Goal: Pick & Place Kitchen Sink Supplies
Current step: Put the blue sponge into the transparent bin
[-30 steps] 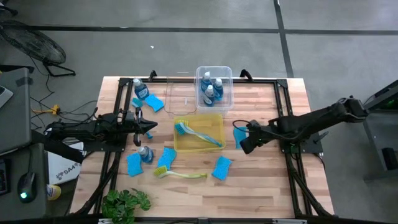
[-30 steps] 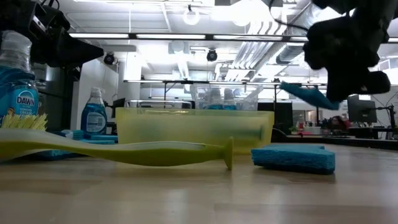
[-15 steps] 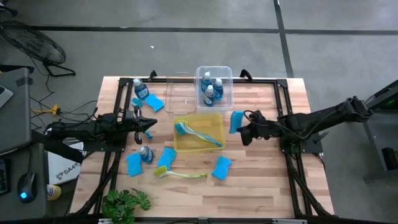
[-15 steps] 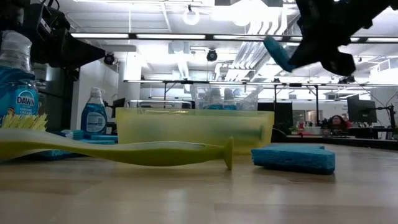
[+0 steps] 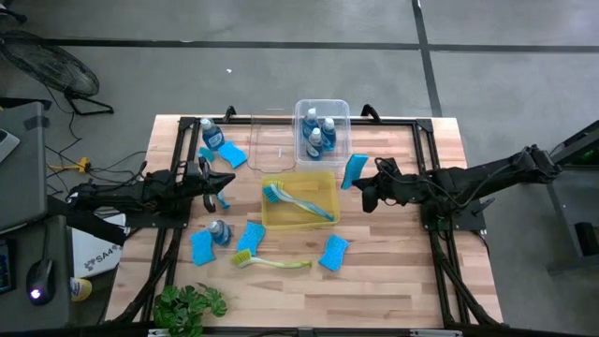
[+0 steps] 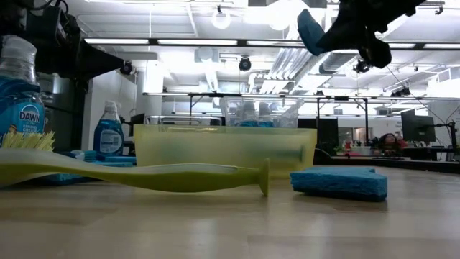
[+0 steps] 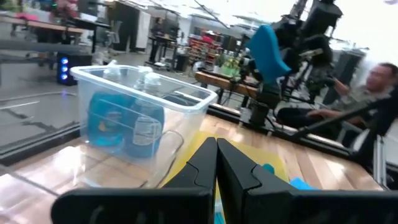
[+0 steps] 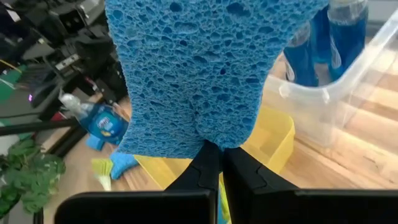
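Blue sponge, seen from above, was clamped in the right gripper, raised just beside the yellow bin and near the clear bin of bottles, its long axis running roughly toward that clear bin. The left gripper was closed on nothing, waiting at the table's left. At table level, the sponge hung high above a yellow-green dish brush. The right wrist view showed the sponge filling the frame, pinched at its lower edge.

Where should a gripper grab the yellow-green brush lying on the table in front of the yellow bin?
Probably mid-handle on the yellow-green brush, coming straight down from above. It lies flat, its slim handle bare, with a blue sponge off one end and its bristle head at the other.
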Robot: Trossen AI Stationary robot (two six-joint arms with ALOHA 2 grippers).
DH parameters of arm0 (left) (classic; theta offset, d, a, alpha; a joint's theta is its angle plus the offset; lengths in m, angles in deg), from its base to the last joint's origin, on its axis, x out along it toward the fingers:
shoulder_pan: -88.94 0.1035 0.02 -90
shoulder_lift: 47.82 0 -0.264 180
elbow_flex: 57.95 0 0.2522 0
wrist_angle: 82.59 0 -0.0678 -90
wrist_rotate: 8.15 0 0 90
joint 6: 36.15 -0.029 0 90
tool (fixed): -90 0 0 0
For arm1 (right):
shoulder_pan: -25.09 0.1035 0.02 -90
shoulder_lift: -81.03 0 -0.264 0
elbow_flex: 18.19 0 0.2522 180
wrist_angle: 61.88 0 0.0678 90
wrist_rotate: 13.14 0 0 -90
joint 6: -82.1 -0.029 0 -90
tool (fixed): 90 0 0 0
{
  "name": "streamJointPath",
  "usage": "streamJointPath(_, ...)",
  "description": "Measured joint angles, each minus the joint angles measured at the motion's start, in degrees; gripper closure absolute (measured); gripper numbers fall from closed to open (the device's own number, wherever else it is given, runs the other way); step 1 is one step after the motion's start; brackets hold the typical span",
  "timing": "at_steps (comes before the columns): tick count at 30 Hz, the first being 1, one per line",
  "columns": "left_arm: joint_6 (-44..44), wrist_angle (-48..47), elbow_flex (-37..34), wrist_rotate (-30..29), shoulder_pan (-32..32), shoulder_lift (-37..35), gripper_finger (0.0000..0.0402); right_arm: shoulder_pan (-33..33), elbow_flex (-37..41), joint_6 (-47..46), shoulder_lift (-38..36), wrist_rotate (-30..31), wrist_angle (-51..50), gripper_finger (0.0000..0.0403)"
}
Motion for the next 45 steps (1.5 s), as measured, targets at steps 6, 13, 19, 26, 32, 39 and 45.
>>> streamJointPath(6,2.32,-0.21,1.81,-2.49,0.00,0.02,0.0400,0.04,0.00,0.79,0.28,1.16,2.22,0.0402)
streamJointPath(13,3.09,5.31,4.83,-3.57,0.00,0.24,0.0362,-0.11,0.02,3.65,1.96,1.12,6.47,0.0402)
streamJointPath(19,3.34,10.84,7.57,-2.75,0.00,2.77,0.0276,-0.11,0.02,6.73,2.87,2.03,11.90,0.0402)
streamJointPath(26,2.91,14.91,13.06,-1.97,0.00,12.61,0.0230,-0.13,0.02,11.42,2.99,4.31,17.52,0.0402)
streamJointPath(32,0.56,16.02,21.62,-0.96,0.00,25.77,0.0224,-1.46,-4.77,13.92,4.01,4.86,13.64,0.0402)
streamJointPath(39,-1.24,15.85,33.40,0.19,0.00,39.40,0.0224,-4.37,-19.46,18.87,10.34,7.32,-1.98,0.0402)
streamJointPath(45,-7.81,14.06,42.84,0.16,0.00,50.22,0.0224,-5.05,-28.41,17.81,18.98,14.11,-12.40,0.0402)
